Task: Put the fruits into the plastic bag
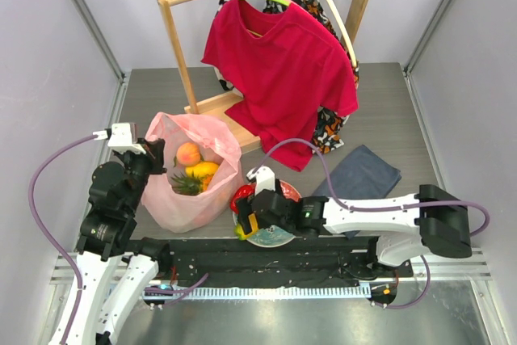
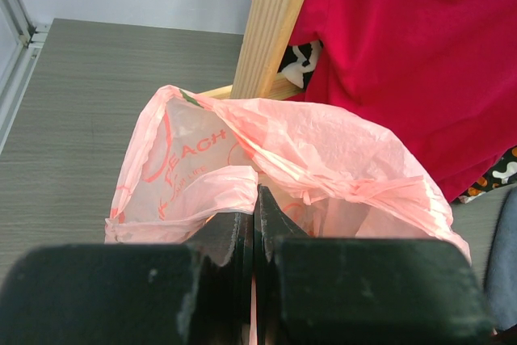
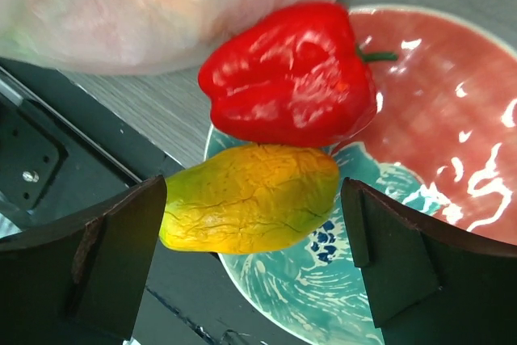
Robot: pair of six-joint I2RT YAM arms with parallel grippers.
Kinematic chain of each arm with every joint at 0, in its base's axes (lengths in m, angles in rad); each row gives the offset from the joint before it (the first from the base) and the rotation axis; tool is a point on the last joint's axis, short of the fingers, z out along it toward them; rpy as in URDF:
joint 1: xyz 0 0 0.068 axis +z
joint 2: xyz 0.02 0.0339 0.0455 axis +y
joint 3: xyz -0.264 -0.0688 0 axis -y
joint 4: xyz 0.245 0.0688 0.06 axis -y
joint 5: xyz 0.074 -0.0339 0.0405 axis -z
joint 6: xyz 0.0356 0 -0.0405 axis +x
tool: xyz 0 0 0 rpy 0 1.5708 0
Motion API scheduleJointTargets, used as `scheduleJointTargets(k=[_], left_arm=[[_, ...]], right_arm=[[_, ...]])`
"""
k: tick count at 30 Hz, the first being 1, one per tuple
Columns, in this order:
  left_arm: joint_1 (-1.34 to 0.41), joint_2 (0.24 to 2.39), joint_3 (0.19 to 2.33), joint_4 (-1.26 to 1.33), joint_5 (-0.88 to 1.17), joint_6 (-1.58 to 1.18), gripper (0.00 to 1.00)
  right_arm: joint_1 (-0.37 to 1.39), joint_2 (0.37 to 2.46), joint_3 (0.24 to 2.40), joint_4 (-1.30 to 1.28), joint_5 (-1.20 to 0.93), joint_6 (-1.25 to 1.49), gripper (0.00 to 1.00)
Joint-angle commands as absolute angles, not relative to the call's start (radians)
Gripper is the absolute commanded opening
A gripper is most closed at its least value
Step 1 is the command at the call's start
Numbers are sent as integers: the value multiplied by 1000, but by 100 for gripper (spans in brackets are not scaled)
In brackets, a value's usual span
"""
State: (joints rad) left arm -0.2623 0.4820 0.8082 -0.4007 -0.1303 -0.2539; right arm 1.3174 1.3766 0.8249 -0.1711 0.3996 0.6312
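Mango, straddled by the wide-open right gripper, to be pinched clear of the touching red pepper; plastic bag clamped by left gripper.

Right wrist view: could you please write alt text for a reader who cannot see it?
Open jaws stand on either side of a yellow-green mango lying on the edge of a red and teal plate. A glossy red pepper touches its far side, and the pink plastic bag fills the top left, blurred.
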Motion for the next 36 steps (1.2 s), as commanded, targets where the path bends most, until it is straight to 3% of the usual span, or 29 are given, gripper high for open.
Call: scheduleJointTargets(k=[1,19,36], left_arm=[[-262,485,813,-367,-127,-249,0],[-262,468,813,-368,-129,-250,0],[-261,468,810,-365,-129,-250,0]], right_arm=[[1347,1420,876,-175,437,676,98],[1371,1482,948,-460,532,905,98],[1371,1457,877,-474,465,1031,94]])
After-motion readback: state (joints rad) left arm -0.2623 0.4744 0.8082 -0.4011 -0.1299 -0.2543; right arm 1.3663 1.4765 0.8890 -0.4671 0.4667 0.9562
